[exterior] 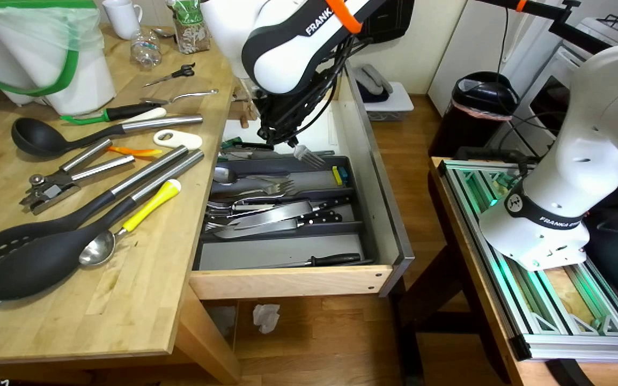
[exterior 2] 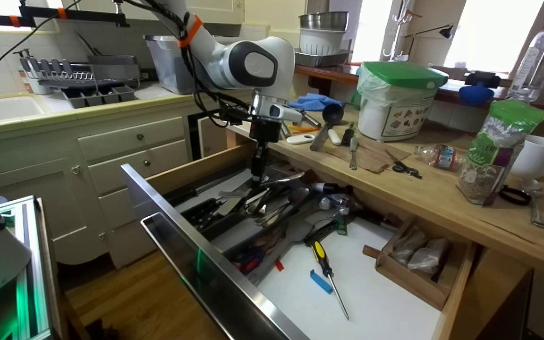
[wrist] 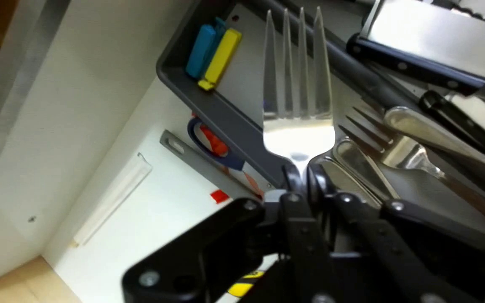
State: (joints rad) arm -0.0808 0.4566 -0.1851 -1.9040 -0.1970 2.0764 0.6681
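My gripper (wrist: 305,179) is shut on a metal fork (wrist: 298,136), gripping it at the neck just below the head. In the wrist view the tines point away from the fingers, and the handle is hidden behind the gripper. The fork (exterior: 308,155) hangs above the dark grey cutlery tray (exterior: 282,251) in the pulled-out drawer. Below it in the wrist view lie another fork (wrist: 406,153), a yellow clip (wrist: 221,59) and a blue clip (wrist: 201,50). Knives (exterior: 271,216) with black handles lie in a middle compartment. The gripper (exterior 2: 256,179) points down in an exterior view.
The drawer front (exterior 2: 182,245) and side walls stand around the tray. A screwdriver (exterior 2: 321,257) and a small wooden box (exterior 2: 409,278) lie deeper in the drawer. On the wooden counter (exterior: 137,300) beside it are a ladle (exterior: 41,139), scissors (exterior: 177,72) and several utensils.
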